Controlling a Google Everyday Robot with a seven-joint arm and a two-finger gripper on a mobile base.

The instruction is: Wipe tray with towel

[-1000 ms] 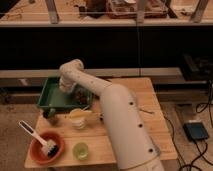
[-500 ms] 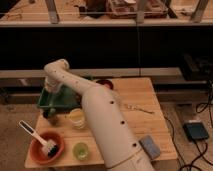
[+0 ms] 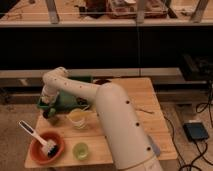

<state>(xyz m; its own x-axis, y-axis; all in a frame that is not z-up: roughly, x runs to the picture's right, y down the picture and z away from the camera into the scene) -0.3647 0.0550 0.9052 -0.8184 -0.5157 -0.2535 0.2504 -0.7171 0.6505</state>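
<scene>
Camera view: orange bowl (image 3: 46,148) holds a white brush (image 3: 36,136), the yellow cup (image 3: 78,119) and green cup (image 3: 81,150) contents unclear; tray (image 3: 67,102) lies back-left on the table (image 3: 140,107), long axis left-right, gripper (image 3: 48,111) at its left end, grip unreadable.

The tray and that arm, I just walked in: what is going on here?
The robot's arm reaches across the wooden table, with the gripper down at the left end of the green tray. Nearer the camera stand a yellow cup, a small green cup and an orange bowl holding a brush.
</scene>
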